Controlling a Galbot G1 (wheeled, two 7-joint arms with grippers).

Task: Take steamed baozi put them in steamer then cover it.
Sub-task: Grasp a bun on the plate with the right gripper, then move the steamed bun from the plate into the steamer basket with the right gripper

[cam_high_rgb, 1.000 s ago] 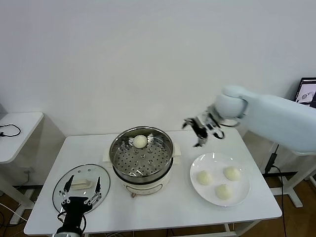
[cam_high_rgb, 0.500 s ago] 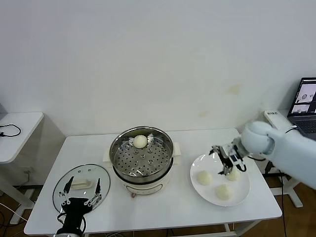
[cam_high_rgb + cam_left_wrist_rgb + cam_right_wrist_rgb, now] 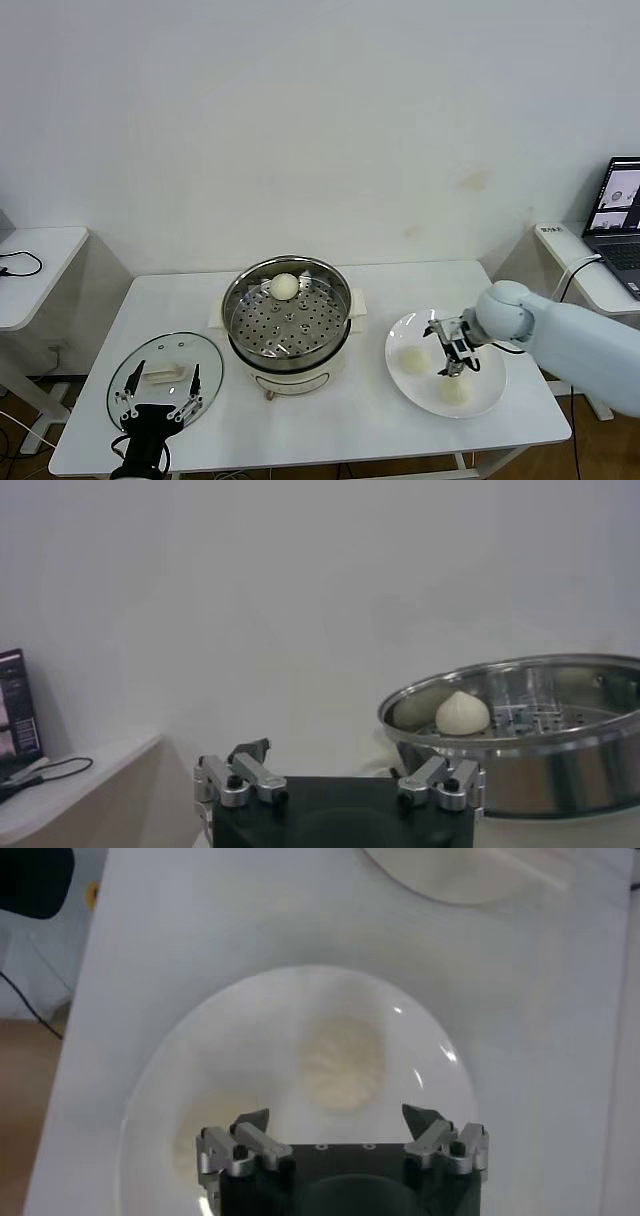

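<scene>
Steel steamer (image 3: 287, 316) stands at the centre of the head view on the white table (image 3: 330, 420), with one steamed baozi (image 3: 284, 286) resting on the far side of its perforated tray. The cover (image 3: 164, 378) lies flat on the table at lower left of the frame, beside the steamer. The white plate (image 3: 490, 395) sits right of centre and carries the remaining baozi: one (image 3: 413, 360) on its left part and one (image 3: 455, 390) toward its near edge show clearly.

Right gripper (image 3: 452, 348) is positioned low over the plate with its fingers spread wide and nothing between them. In the right wrist view, one bun (image 3: 343, 1065) lies ahead of the spread fingertips.

Left gripper (image 3: 156, 404) is parked at the bottom left of the frame, over the near edge of the cover, fingers spread and empty.
</scene>
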